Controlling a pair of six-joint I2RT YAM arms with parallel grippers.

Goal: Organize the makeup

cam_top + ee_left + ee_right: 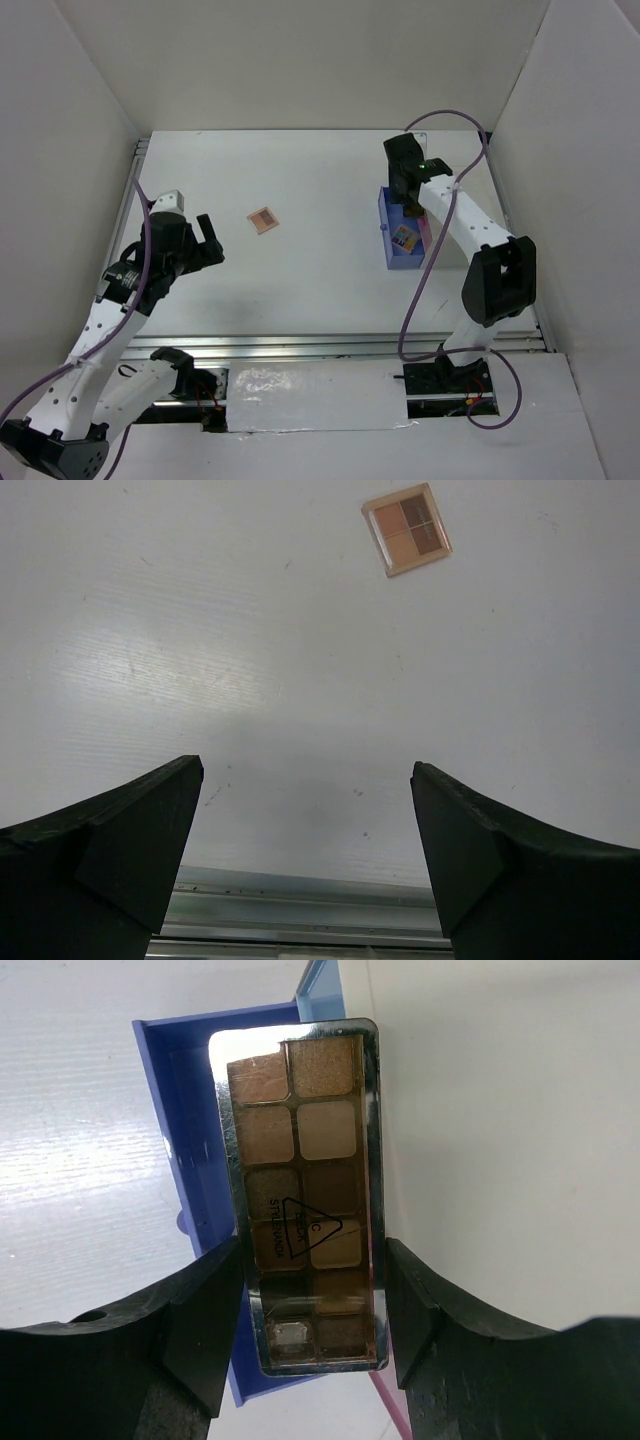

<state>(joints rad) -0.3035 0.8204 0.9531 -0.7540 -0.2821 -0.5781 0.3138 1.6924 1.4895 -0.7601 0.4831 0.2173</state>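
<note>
Where the right gripper's (312,1260) fingers (205,1310) pinch it by its long edges, the long eyeshadow palette (300,1160) faces the wrist camera. Its long axis runs straight out from the wrist, over the blue drawer (165,1100). A black triangle on its lid carries tiny print that looks like "STYLENANDA". Only the wrist view shows this; from overhead the arm hides it, though another palette (404,237) shows inside the drawer. The left gripper (307,770) hangs with fingers spread wide above the table (250,630), a small square palette (406,529) lying askew well ahead.
</note>
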